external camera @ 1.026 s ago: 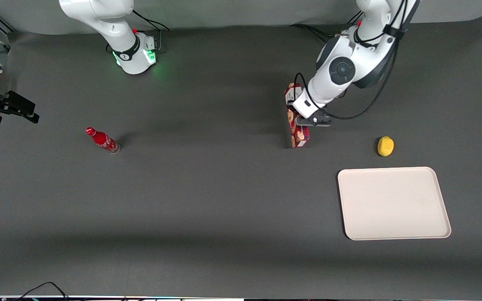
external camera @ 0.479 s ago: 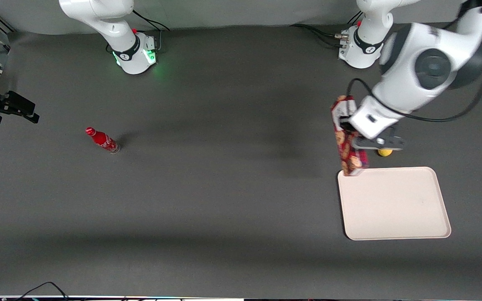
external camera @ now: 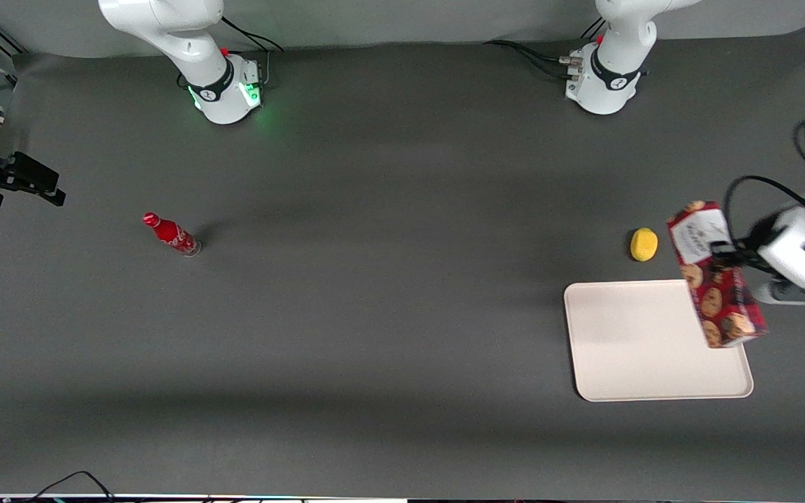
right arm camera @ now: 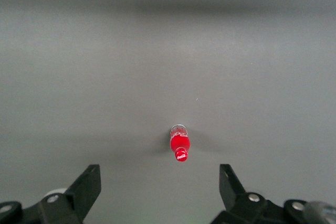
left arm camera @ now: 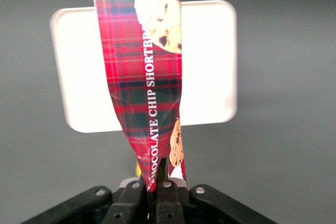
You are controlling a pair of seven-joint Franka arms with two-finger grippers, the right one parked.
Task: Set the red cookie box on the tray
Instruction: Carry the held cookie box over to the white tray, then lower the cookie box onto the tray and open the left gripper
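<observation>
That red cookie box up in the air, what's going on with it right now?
The working arm's gripper is clamped on one end of the red cookie box and carries it in the air, over the edge of the tray toward the working arm's end of the table. The tray has nothing on it yet. A yellow fruit lies on the table farther from the front camera than the tray, and a small red bottle stands toward the parked arm's end.
</observation>
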